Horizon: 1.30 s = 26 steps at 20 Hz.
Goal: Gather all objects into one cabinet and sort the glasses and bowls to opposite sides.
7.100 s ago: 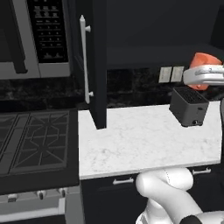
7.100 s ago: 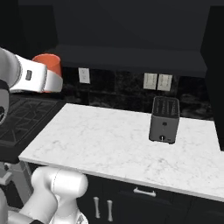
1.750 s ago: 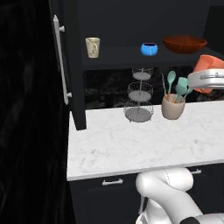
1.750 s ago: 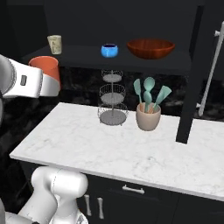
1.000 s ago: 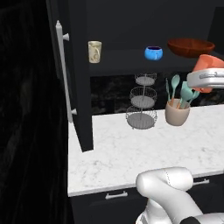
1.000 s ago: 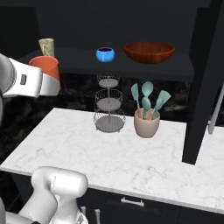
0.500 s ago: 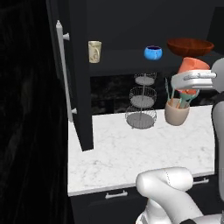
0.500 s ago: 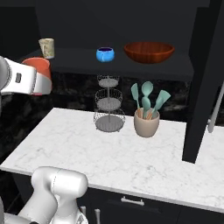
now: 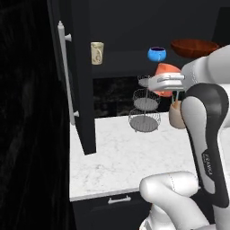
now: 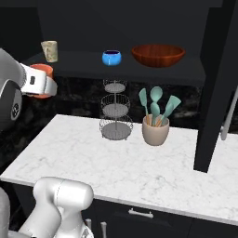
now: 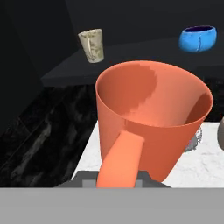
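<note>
My gripper is shut on the orange-red cup, holding it by its side handle in front of the open black cabinet, about level with the shelf's front edge. The same cup hangs left of the shelf in the right base view, and it looms large and empty in the hand view. On the shelf, the beige cup stands at the left, the small blue bowl in the middle, and the wide red-brown bowl at the right. My fingertips show on either side of the cup's handle.
A three-tier wire basket stand and a beige pot of teal utensils sit on the white marble counter under the shelf. The left cabinet door with its pale bar handle stands open; the right door juts out too.
The arm has carried the orange-red cup leftward and closer to the shelf, now in front of the wire stand in the left base view. Cups and bowls on the shelf stayed put.
</note>
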Available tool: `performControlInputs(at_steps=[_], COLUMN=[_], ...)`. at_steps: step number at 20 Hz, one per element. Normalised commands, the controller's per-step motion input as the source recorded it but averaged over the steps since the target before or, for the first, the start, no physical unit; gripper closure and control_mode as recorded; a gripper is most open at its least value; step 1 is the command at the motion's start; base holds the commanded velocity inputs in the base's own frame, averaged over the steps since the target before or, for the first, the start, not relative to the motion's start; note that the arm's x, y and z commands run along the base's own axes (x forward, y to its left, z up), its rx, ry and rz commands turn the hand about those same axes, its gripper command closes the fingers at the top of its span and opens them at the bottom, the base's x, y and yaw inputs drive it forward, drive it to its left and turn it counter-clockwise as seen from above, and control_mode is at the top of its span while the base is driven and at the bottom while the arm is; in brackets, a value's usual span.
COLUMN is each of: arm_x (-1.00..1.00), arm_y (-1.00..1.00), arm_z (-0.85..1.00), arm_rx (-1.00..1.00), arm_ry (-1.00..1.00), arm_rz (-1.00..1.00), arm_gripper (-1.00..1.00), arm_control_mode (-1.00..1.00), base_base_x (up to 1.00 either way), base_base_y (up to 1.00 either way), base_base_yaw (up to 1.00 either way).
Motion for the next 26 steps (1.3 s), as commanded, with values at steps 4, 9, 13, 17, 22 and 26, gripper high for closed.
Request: performControlInputs(at_steps=[4,9,13,17,22,26], arm_x=[0.60,0.52,0.11,0.03,0.41,0.45], arm_y=[0.20,0.05,0.00,0.00,-0.01,-0.05], arm_z=[0.12,0.02,0.32,0.34,-0.21,-0.37], arm_rx=[0.08,0.03,0.00,0.00,0.00,-0.03], arm_ry=[-0.03,0.00,0.01,0.03,0.14,0.02], arm_rz=[0.04,0.00,0.00,0.00,0.02,0.04], arm_gripper=[1.00,1.00,1.00,1.00,1.00,1.00], arm_control_mode=[-1.00,-1.00,-1.00,-1.00,-1.00,-1.00], base_base_x=[0.00,0.00,0.00,0.00,0.00,0.00], base_base_y=[0.00,0.00,0.00,0.00,0.00,0.00], base_base_yaw=[0.00,0.00,0.00,0.00,0.00,0.00])
